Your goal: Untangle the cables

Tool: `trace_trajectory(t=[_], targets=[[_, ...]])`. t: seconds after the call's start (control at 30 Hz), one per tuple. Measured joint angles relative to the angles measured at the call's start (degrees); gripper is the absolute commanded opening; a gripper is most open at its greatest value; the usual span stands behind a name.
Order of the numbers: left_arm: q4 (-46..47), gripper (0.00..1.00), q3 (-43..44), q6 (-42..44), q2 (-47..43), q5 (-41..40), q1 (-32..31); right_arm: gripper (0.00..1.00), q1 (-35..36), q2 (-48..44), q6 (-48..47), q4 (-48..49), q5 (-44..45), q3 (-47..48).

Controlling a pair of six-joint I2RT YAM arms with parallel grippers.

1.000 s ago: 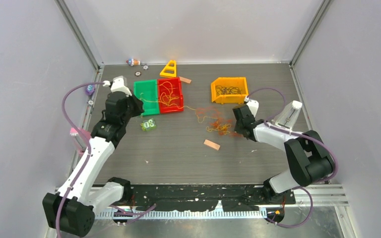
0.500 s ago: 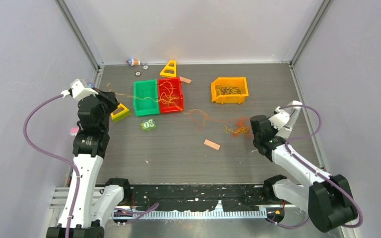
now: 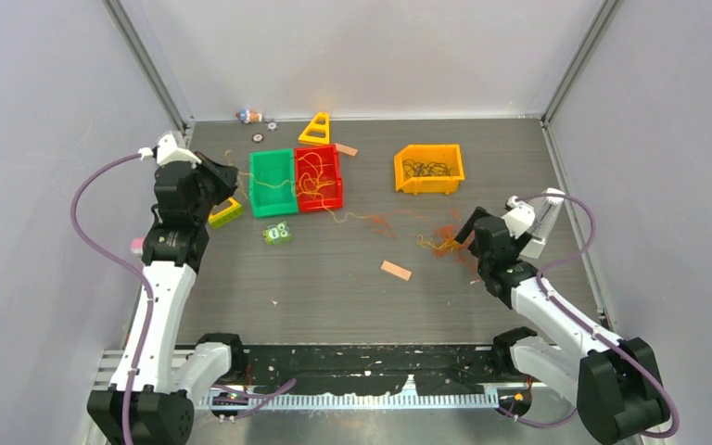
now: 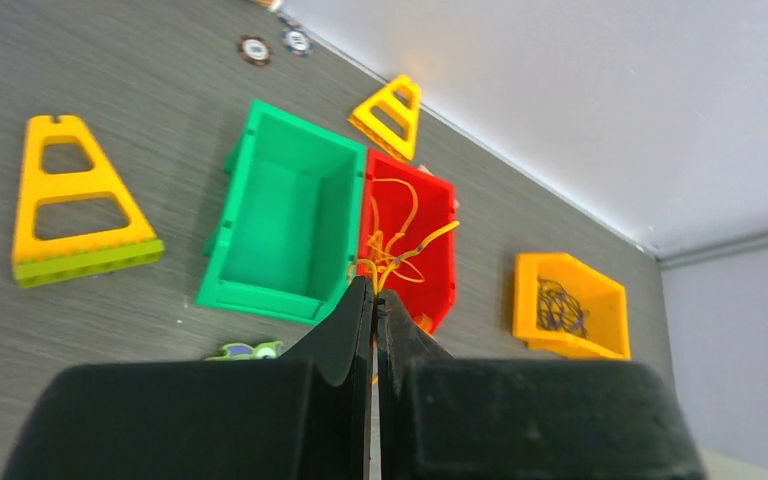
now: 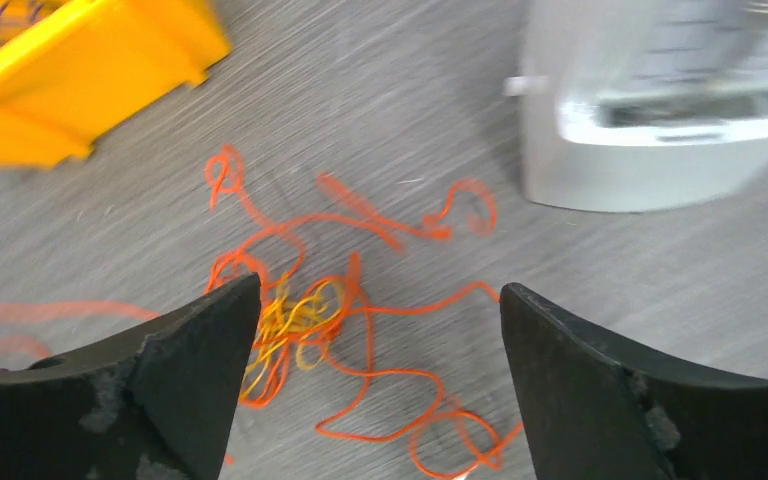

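The left tool (image 4: pixel 373 290) has its two black fingers pressed together. A thin yellow cable (image 4: pixel 412 243) seems to run from the tips into the red plastic bin (image 4: pixel 442 290), though the strand is too fine to be sure it is truly pinched. To do this pull well, the arm should probably draw away from the bin slowly and in one straight line. It should carry the strand clear over the green plastic bin (image 4: pixel 260 300), so it neither snags the rim nor drags the light bins along.

Further right, a loose clump of orange and yellow cables (image 3: pixel 438 243) lies on the dark grey, wood-grained surface (image 3: pixel 334 297), well apart from the bins. A faint orange strand trails from it toward the red one. The dark purple-black cables (image 3: pixel 426 169) sit inside the orange-yellow plastic bin (image 3: pixel 426 185).

The right tool (image 5: pixel 380 295) hovers just above the clump with its fingers spread wide, holding nothing. Its best move, I judge, is to close on a single outer orange loop (image 5: pixel 360 215) rather than the knotted yellow middle, so that one cable lifts free.

The surface also carries a yellow triangular plastic frame (image 3: pixel 316 130) and a small tan block (image 3: pixel 396 270). Pale lilac-grey walls (image 3: pixel 352 56) close it on three sides, with slanting metal posts (image 3: pixel 148 65) at the far corners.
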Motion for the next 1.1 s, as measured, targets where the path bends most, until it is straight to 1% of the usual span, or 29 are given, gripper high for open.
trace_trajectory(t=[0.03,0.17,0.27,0.37,0.47,0.57,0.67,0.8,0.93,1.0,1.03,1.07,1.1], targets=[[0.0,0.0,0.3,0.4,0.1,1.4,-0.3,0.96,-0.1,0.3,-1.7,1.6,-2.9,-0.1],[0.0,0.0,2.8,2.3,0.3,4.9,-1.9,0.95,1.2,1.1,-8.6,8.1,-13.3,-1.4],[-0.1,0.0,3.8,3.6,0.3,5.8,-2.4,0.95,5.5,2.5,-13.2,9.0,-16.6,-0.3],[-1.4,0.0,4.8,4.9,0.3,5.7,-2.4,0.95,11.6,5.4,-17.0,8.1,-17.4,3.6],[-2.1,0.0,5.8,5.9,0.2,5.6,-2.4,0.95,17.4,10.9,-20.8,6.7,-17.9,11.3],[-2.6,0.0,6.6,6.4,0.1,5.5,-2.4,0.95,20.1,17.5,-23.4,6.0,-18.9,18.6],[-3.4,0.0,7.5,7.0,0.1,5.3,-2.4,0.96,20.7,25.1,-25.6,4.3,-20.1,25.8],[-3.8,0.0,8.4,7.5,0.1,4.7,-2.4,0.96,20.7,33.9,-28.2,0.8,-22.6,32.1],[-4.7,0.0,9.6,7.8,0.3,4.5,-2.3,0.99,20.6,41.2,-30.4,-1.7,-25.2,35.5],[-4.9,0.0,10.2,7.9,0.4,4.3,-2.1,0.8,20.6,43.2,-31.1,-3.2,-26.5,36.0],[-4.9,0.0,10.4,7.9,0.5,4.3,-2.1,0.55,20.6,44.0,-31.6,-3.8,-27.1,36.0],[-4.9,0.0,10.5,7.9,0.6,4.3,-2.0,0.42,20.6,44.4,-31.9,-4.3,-27.7,36.0],[-5.0,0.0,10.7,7.9,0.8,4.3,-1.8,0.21,20.6,44.6,-32.3,-4.7,-27.9,36.0]])
